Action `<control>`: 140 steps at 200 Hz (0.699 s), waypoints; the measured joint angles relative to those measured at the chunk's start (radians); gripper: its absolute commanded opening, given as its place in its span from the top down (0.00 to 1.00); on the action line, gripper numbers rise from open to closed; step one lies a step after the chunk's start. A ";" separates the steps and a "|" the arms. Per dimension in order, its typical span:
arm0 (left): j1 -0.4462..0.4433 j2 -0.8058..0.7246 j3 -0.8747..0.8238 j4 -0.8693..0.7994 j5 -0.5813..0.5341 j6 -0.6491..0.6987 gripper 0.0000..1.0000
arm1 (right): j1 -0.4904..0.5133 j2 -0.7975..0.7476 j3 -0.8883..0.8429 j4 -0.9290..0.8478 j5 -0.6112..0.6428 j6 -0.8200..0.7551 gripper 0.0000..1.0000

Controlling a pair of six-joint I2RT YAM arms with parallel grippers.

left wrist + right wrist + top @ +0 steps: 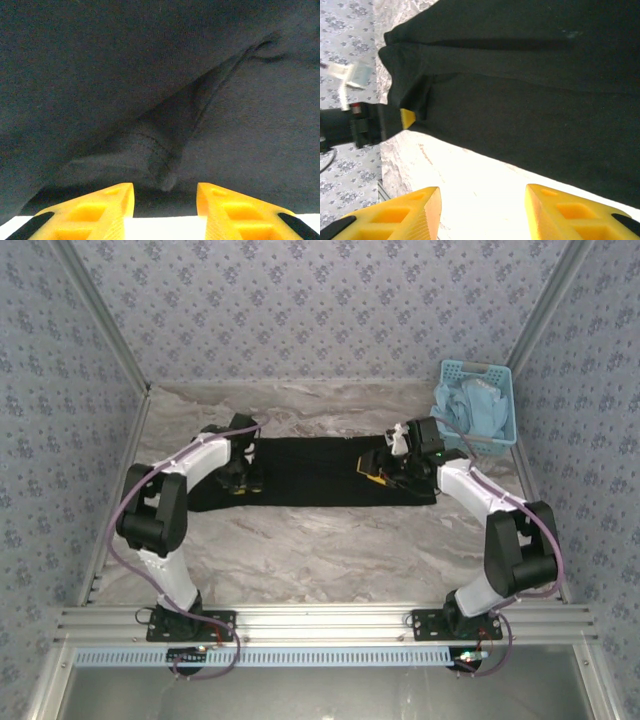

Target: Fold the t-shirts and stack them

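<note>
One black t-shirt (320, 472) lies folded into a long strip across the middle of the table, plain side up. My left gripper (243, 480) sits low over its left end. In the left wrist view that gripper (166, 187) is open, with a wrinkled fold of the black t-shirt (165, 145) just ahead of its yellow fingertips and nothing between them. My right gripper (385, 472) is over the strip's right part. In the right wrist view this gripper (482, 192) is open above bare table, and the t-shirt (530, 100) edge lies just beyond.
A blue basket (478, 368) holding light blue cloth stands at the back right of the marble-patterned table (320, 550). Patterned walls close in the left, right and back sides. The left arm's yellow finger (407, 118) shows at the shirt's far end.
</note>
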 measured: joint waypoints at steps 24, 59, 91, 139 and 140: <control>-0.004 0.039 0.023 0.001 -0.015 0.036 0.59 | 0.000 -0.015 -0.003 0.015 -0.008 0.008 0.50; -0.013 0.058 0.052 0.017 -0.047 0.067 0.76 | 0.000 -0.015 -0.011 0.021 -0.011 0.012 0.50; -0.019 0.090 0.067 0.020 -0.053 0.074 0.77 | 0.000 -0.015 -0.015 0.020 -0.011 0.013 0.51; -0.031 0.101 0.074 0.010 -0.063 0.082 0.77 | 0.000 -0.015 -0.015 0.020 -0.011 0.015 0.51; -0.031 0.101 0.074 0.010 -0.063 0.082 0.77 | 0.000 -0.015 -0.015 0.020 -0.011 0.015 0.51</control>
